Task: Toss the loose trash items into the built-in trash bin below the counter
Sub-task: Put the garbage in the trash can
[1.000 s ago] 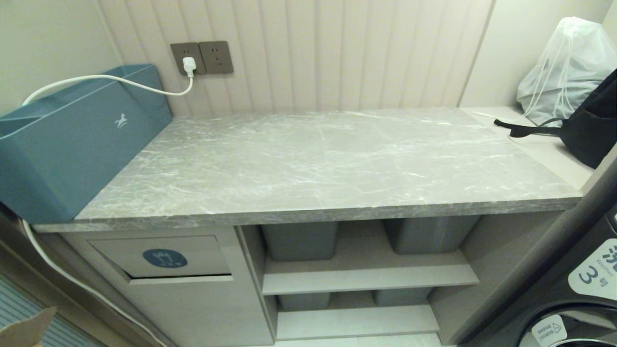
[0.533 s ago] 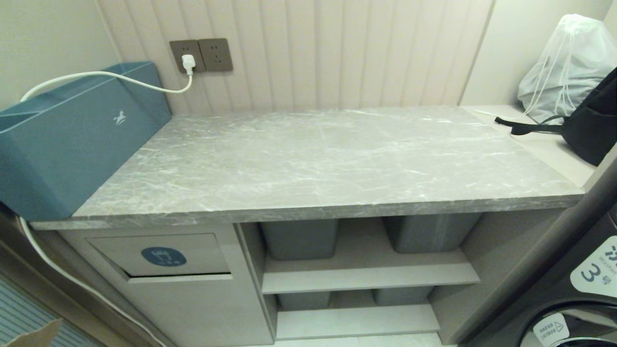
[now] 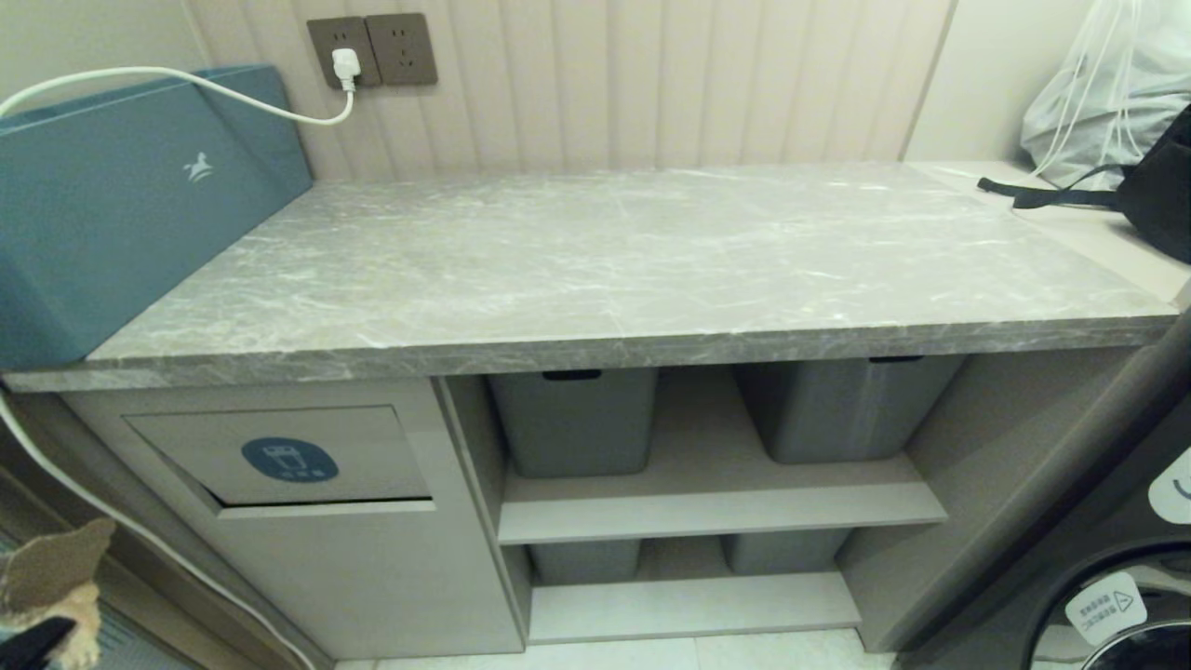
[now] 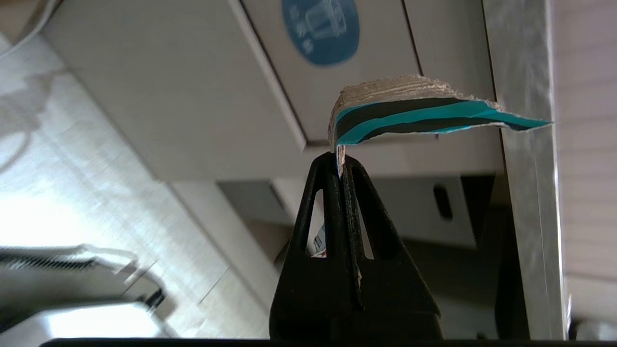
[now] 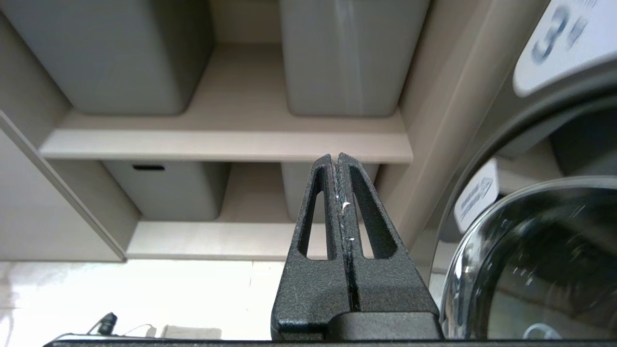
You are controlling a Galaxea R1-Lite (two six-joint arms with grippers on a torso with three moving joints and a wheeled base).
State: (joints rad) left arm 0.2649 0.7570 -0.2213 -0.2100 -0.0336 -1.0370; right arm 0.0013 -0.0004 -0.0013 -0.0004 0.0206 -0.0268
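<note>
My left gripper is shut on a torn paper scrap, brown with turquoise and dark stripes. The same scrap shows at the head view's bottom left corner, left of and below the built-in trash bin flap with its round blue icon. The flap looks shut in the beige cabinet under the grey marble counter. My right gripper is shut with nothing in it, low in front of the shelves, out of the head view.
A teal box with a white cable stands on the counter's left end. Grey tubs sit on open shelves right of the bin. A washer door is at the right. A black bag lies at the far right.
The head view has dropped lower, so the whole scene sits higher in the picture. The scrap in my left gripper has risen further into view at the bottom left.
</note>
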